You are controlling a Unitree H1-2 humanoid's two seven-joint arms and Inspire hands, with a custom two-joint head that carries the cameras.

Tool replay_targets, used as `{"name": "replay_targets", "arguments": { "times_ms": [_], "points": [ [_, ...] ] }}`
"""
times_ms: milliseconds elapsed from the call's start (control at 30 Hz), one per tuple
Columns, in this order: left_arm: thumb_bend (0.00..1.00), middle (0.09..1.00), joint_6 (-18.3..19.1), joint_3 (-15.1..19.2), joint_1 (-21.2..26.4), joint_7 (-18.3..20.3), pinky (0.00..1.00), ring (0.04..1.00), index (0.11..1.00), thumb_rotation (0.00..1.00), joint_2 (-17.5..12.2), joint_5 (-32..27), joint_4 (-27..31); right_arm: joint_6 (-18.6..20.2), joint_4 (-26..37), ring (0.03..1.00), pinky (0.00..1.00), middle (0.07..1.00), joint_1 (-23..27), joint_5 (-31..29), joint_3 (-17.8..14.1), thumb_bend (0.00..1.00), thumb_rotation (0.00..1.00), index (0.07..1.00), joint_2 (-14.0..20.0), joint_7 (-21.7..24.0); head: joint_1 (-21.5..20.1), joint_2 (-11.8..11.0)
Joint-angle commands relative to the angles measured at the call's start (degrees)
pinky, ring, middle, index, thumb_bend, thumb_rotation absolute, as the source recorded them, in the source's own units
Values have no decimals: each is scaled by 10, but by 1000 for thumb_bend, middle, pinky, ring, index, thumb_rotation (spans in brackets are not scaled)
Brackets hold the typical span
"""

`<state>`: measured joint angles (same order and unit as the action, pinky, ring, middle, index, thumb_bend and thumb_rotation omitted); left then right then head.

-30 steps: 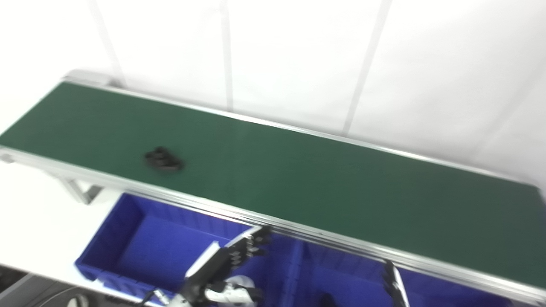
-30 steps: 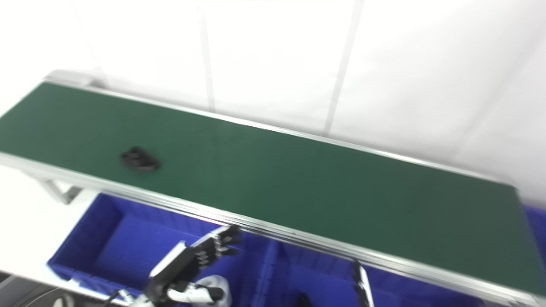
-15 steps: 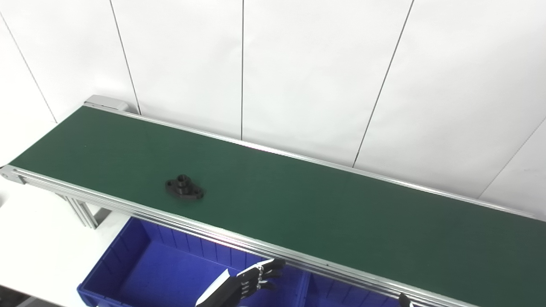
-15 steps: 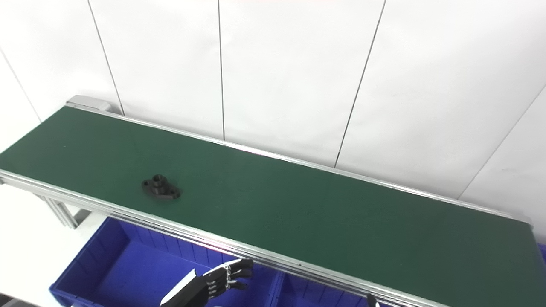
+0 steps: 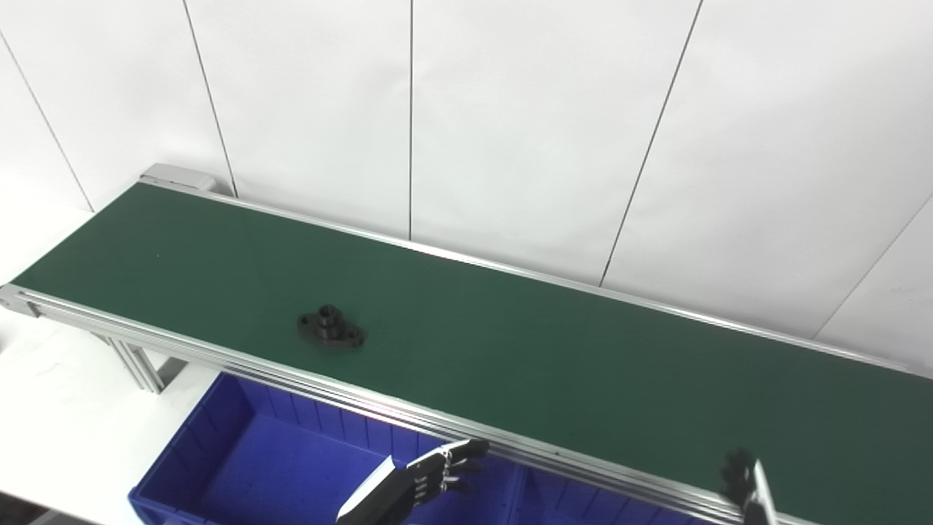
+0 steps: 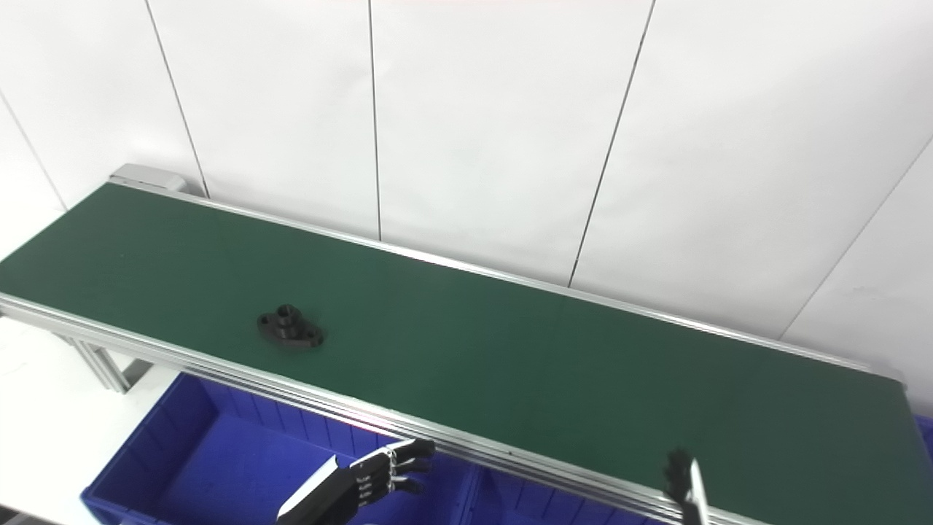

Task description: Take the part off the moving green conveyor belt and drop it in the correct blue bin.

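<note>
1. The green conveyor belt runs across the whole view and carries the part with it. The biggest risk, I think, is timing: a reach aimed at the place where the part lies now would come down behind it.
2. Only the left blue bin shows well below the near rail; the second bin is mostly cut off. So a drop over the divider, or into the wrong bin, is possible.
3. The left hand hovers over the bin, below the rail, holding nothing, with its fingers spread. Rising toward the belt, it could strike the rail.
4. The right hand shows only as an edge at the bottom; I cannot tell if it is open or closed.
5. The black flanged part lies flat on the belt near its left end, well apart from both hands. It is low and could slip from the fingers.
6. Compared with half a second ago, the part sits a little more to the right, and more of the right hand is in view.
</note>
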<state>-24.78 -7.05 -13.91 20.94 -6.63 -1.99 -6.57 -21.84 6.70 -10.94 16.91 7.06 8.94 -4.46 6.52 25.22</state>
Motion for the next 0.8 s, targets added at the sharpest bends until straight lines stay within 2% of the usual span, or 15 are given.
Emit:
{"name": "replay_targets", "arguments": {
  "times_ms": [0,133,167,200,233,267,300,400,567,767],
  "points": [
    [870,904,-21,2,5,-2,788,871,876,350,-6,-9,16,27,40,844,788,884,32,0,-5,774,584,941,-2,14,-10,1],
    [862,918,-21,8,2,5,802,880,891,362,-16,-12,15,67,66,820,746,854,72,14,-6,789,534,911,-6,32,-76,17],
    [854,923,-21,11,1,7,816,884,897,345,-16,-15,15,77,71,810,738,846,81,20,-5,789,505,905,-7,37,-76,17],
    [848,926,-21,14,1,10,825,888,902,335,-17,-19,15,92,77,803,736,840,92,32,-3,789,489,902,-8,42,-102,24],
    [841,932,-21,17,0,12,836,896,909,325,-17,-21,15,102,81,804,731,840,99,41,-1,776,471,898,-9,46,-102,24],
    [837,935,-21,20,0,16,843,901,913,322,-17,-25,15,115,85,807,736,839,107,50,2,769,457,896,-14,50,-130,31],
    [834,938,-21,24,0,19,849,906,916,319,-18,-29,15,124,88,811,744,837,111,57,5,763,443,895,-17,52,-137,33],
    [808,949,-21,35,1,39,876,924,927,289,-17,-50,11,175,97,811,752,836,134,78,15,763,425,892,-36,66,-172,46],
    [732,969,-21,56,6,69,907,942,961,296,-12,-63,9,234,93,824,761,850,165,105,29,761,404,893,-51,85,-202,59],
    [653,985,-21,78,6,89,948,963,991,398,-10,-57,10,279,76,817,725,856,201,130,44,770,421,899,-53,103,-212,73]
  ]
}}
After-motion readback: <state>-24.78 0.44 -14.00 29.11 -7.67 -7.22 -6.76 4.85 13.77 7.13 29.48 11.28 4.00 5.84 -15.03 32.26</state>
